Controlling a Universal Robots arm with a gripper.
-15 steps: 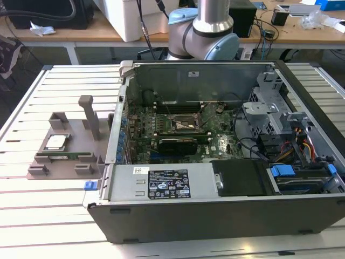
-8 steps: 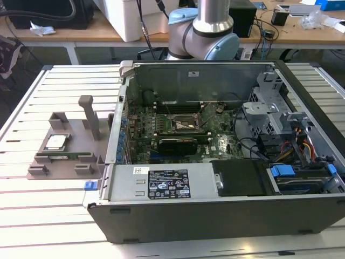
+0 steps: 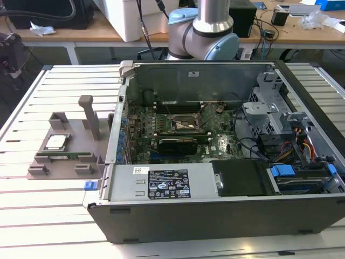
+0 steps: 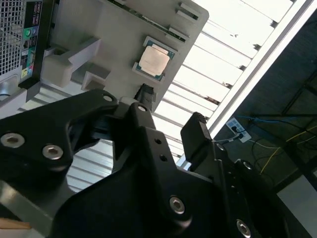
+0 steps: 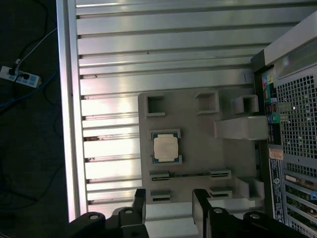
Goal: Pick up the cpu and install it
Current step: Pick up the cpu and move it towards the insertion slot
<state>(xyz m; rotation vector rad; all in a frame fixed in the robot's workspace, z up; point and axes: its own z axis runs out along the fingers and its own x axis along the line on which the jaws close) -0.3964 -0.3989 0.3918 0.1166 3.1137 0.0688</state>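
Gripper (image 5: 169,210) hangs open, empty, near the cpu (image 3: 56,142) in its tray (image 3: 78,137) at the exterior view's left; a skewed descent could clip the tray instead.

There is one cpu (image 3: 56,142), one grey tray (image 3: 76,137), one green memory stick (image 3: 64,157), one computer case (image 3: 215,216), one slatted table (image 3: 54,216), one robot arm (image 3: 207,32), one power strip (image 5: 20,77) and one gripper (image 5: 169,197) with two fingers (image 5: 200,204).
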